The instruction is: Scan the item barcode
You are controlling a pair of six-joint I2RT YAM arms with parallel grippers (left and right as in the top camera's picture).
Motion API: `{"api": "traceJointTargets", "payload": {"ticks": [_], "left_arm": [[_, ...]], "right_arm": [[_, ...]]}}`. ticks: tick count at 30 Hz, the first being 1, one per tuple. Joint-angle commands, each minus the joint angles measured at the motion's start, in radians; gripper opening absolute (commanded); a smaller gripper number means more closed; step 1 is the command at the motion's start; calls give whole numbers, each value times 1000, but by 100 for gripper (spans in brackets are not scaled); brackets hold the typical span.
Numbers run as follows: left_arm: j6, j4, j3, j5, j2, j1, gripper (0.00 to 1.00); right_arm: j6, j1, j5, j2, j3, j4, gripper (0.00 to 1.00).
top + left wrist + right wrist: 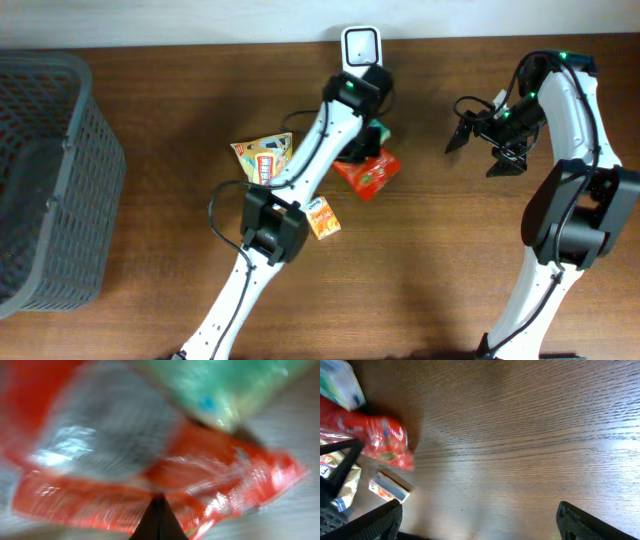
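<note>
Found the red packet near the middle of the wooden table, just in front of the white scanner standing at the far edge. Saw the left gripper right at that packet, closed down to a single dark point against its lower edge, with crinkled red film filling the blurred wrist view. Could not tell whether any film was pinched between the fingers. Made out a green packet touching the red one on the side toward the scanner, mostly hidden under the arm from above. Could not make out a barcode through the blur.

Found the right gripper hanging over bare wood to the right, well apart from the red packet, fingers spread wide and holding nothing.

Noted a yellow packet lying flat just left of the left arm and near the red one. Spotted a small orange box just beside the arm's elbow, toward the near edge. Saw a dark mesh basket at the table's left end, well apart from everything else.
</note>
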Motion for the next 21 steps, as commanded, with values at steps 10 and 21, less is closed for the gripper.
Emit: {"api": "traceJointTargets", "payload": {"ticks": [10,21], "left_arm": [[-2,81,11,-94,-74,10,0],[-35,3,12,-180,-163,23,0]], "right_arm": [[-11,3,2,-3,19,0,99],[-10,4,2,-3,19,0,98]]}}
